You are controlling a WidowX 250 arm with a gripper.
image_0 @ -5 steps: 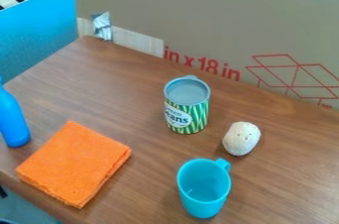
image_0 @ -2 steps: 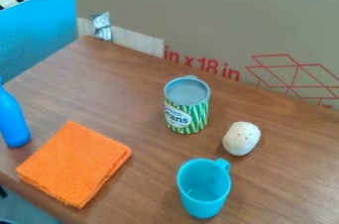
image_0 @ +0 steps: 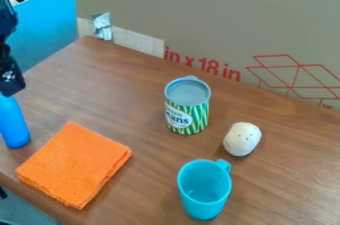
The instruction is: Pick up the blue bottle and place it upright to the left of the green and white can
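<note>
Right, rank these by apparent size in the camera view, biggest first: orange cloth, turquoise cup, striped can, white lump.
Orange cloth
Turquoise cup and striped can: too alike to rank
White lump

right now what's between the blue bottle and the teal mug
In the camera view, the folded orange cloth lies flat on the tabletop between the blue bottle and the teal mug.

Arm [image_0: 9, 72]: black over all of the visible part, outline uneven, made of joined sections rather than one smooth tube. Upper section [image_0: 5, 20] bulky with a rounded, knobbly outer edge; below it a narrower stretch, then a blockier lower section [image_0: 11, 85] with angular corners and a slanted bottom edge. Small pale grey-white flecks [image_0: 8, 75] on the dark surface there, screws or markings, too small to tell.
</note>
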